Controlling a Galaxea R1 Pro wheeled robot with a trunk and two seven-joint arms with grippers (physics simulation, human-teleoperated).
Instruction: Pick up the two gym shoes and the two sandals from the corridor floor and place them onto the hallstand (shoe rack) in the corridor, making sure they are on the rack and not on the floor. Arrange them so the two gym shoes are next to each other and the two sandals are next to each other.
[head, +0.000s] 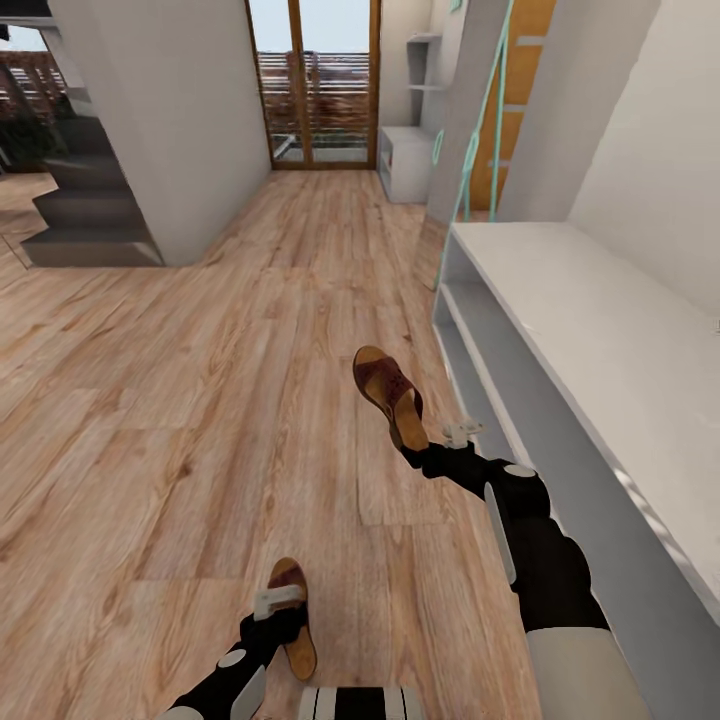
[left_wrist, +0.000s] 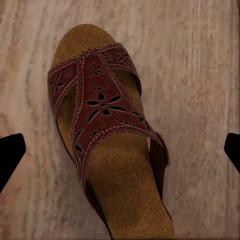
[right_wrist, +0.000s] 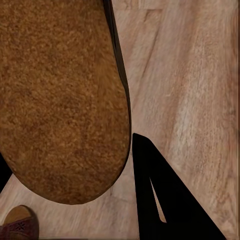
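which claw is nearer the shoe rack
Right. The right claw, holding a sandal, is just beside the shoe rack; the left claw is farther out over the floor.

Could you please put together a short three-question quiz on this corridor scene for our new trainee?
1. True or false: the right gripper holds a dark brown leather sandal with a tan footbed by its heel.
2. Where is the pale grey-white shoe rack bench: A the robot's left, B the robot's right?
3. Fill in: the left gripper is over the second brown sandal, fingers spread ____.

Key: 1 true; 2 B; 3 open.
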